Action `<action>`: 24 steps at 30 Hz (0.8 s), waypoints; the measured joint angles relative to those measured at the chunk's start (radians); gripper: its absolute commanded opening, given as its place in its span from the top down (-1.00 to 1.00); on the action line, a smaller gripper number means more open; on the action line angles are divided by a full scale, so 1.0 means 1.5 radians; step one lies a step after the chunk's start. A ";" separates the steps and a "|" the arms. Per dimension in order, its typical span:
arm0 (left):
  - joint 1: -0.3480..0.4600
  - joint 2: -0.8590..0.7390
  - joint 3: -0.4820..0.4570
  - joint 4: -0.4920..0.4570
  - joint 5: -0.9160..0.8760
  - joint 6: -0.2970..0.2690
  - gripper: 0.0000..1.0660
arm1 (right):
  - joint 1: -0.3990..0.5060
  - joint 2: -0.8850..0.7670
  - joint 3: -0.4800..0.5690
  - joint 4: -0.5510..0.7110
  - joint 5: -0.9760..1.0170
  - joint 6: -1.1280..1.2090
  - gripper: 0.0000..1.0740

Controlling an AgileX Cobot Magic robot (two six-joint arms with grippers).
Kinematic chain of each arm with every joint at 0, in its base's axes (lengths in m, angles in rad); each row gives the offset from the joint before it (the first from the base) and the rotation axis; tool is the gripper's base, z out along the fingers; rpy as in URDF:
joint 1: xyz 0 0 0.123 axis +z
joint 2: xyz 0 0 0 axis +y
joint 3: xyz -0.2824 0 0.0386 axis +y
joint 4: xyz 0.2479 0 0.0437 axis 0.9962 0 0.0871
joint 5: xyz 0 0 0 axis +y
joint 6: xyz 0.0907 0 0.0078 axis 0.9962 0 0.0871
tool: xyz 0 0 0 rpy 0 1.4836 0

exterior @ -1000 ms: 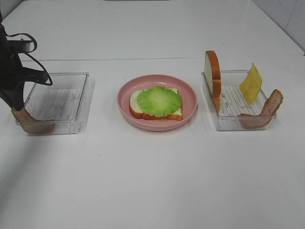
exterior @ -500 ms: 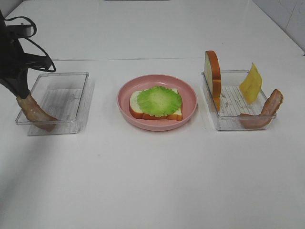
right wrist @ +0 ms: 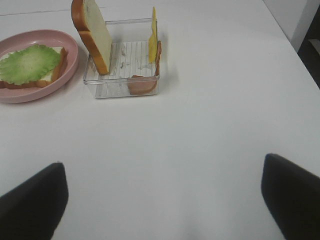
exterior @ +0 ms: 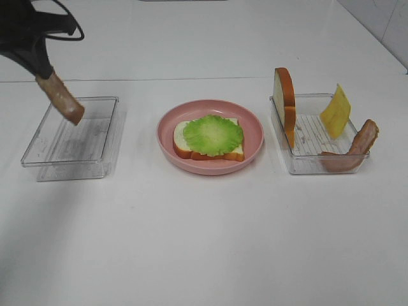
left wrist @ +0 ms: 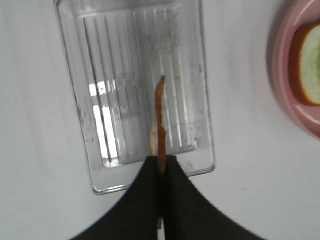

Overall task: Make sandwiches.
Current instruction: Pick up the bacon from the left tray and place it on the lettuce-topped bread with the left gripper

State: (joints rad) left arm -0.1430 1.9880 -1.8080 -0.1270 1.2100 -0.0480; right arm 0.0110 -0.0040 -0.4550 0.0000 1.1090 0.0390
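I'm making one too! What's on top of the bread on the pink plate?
Just a green lettuce leaf. It hides most of the bread; only edges and crust show.

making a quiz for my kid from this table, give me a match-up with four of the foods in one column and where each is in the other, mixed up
Column one:
1. lettuce leaf
2. cheese slice
3. upright bread slice
4. bacon strip in the left gripper

Column two:
A. hanging in the air over the left tray
B. standing on edge in the right tray, nearest the pink plate
C. flat on the bread on the pink plate
D. leaning in the right tray's far corner

Pairs: 1-C, 2-D, 3-B, 4-A
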 measured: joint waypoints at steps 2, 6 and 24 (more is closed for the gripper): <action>-0.008 0.000 -0.028 -0.009 0.000 0.000 1.00 | 0.000 0.000 0.000 0.000 0.000 0.000 -0.83; -0.030 0.003 -0.096 -0.056 0.001 0.001 1.00 | 0.000 0.000 0.000 0.000 0.000 0.000 -0.83; -0.147 0.091 -0.177 -0.162 0.000 0.001 1.00 | 0.000 0.000 0.000 0.000 0.000 0.000 -0.83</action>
State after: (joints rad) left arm -0.3640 2.1250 -2.0730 -0.3700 1.2100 -0.0460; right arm 0.0110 -0.0040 -0.4550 0.0000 1.1090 0.0390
